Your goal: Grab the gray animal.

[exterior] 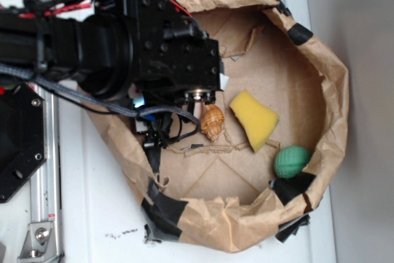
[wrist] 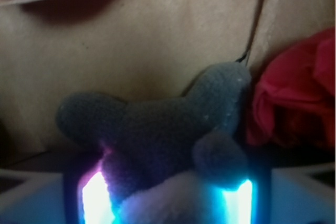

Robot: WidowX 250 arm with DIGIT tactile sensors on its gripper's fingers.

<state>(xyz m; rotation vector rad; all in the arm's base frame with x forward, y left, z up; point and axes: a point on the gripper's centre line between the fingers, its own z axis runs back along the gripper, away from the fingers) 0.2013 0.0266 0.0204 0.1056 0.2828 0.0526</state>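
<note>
- In the wrist view the gray animal (wrist: 157,140) sits low between the tool's (wrist: 165,198) glowing pads (wrist: 94,198), its long ears splayed out over the brown paper floor (wrist: 131,40).
- The tool looks partly closed around the plush body; whether it grips firmly cannot be told.
- The soft plush could compress and slip out on lifting.
- The red fabric ball (wrist: 294,98) lies just beside the toy and could snag or be dragged along.
- In the exterior view the arm (exterior: 123,41) hides the toy; the seashell (exterior: 212,121) sits close by and could be knocked.
</note>
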